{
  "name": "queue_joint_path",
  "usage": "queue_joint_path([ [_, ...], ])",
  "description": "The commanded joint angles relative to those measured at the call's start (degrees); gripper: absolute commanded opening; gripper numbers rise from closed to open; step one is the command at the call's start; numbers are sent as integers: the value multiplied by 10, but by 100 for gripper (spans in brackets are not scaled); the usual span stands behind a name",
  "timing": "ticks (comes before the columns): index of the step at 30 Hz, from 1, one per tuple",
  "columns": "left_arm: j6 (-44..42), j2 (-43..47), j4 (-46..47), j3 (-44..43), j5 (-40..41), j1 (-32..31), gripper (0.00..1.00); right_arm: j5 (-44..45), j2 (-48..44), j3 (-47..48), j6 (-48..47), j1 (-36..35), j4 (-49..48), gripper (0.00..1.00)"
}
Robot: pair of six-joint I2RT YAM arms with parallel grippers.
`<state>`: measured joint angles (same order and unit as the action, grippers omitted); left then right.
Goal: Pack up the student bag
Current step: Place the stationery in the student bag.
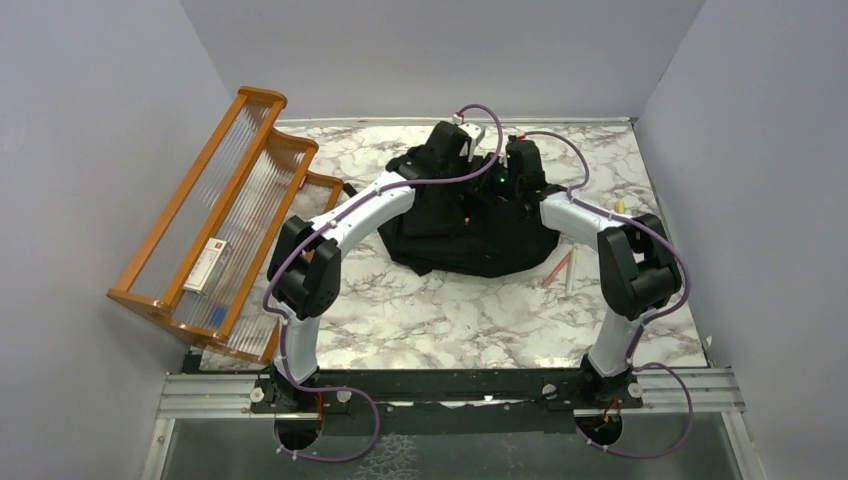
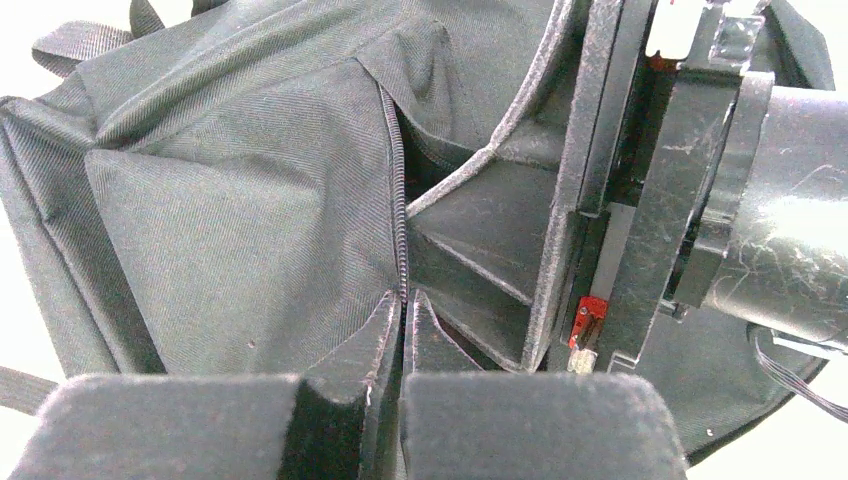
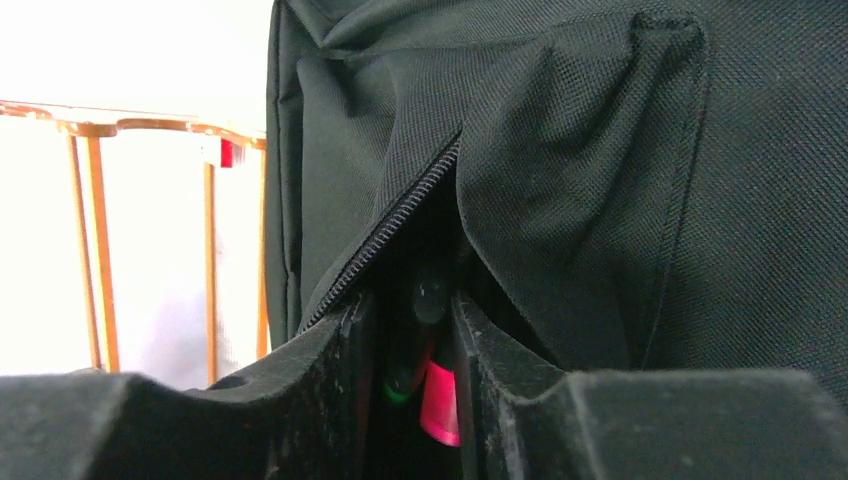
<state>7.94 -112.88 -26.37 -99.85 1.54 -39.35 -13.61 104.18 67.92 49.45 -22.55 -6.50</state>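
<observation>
Top view first: the bag point(image 1: 470, 235) lies black and slumped at the back middle of the marble table point(image 1: 420, 320). The left arm point(image 1: 350, 215) and right arm point(image 1: 575, 215) both bend in over its top. A wooden rack point(image 1: 200, 230) leans at the left with a small box point(image 1: 208, 265) in it. Loose pens point(image 1: 560, 270) lie just beside the bag's right edge.

Over to the left wrist: the left gripper point(image 2: 403, 325) has its jaws pressed together, pinching the bag's fabric right at the zip point(image 2: 398, 180).

Right wrist now: the right gripper point(image 3: 412, 370) sits at the open zip mouth, jaws a narrow gap apart. A green-tipped pen point(image 3: 400, 388) and a pink pen point(image 3: 440, 405) stand between them. Whether they are gripped, I cannot tell.
</observation>
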Motion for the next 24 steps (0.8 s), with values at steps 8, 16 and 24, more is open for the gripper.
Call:
queue_joint_path([
  [8,8,46,30,-1,-8,-2,0,-2,-52,11,-51,-3,27,50],
  [16,7,46,38,18,-8,-1,0,130,-167,-34,-110,-2,86,50],
  [24,-9,54,56,30,-30,-1,0,322,-293,-98,-141,1,165,49],
])
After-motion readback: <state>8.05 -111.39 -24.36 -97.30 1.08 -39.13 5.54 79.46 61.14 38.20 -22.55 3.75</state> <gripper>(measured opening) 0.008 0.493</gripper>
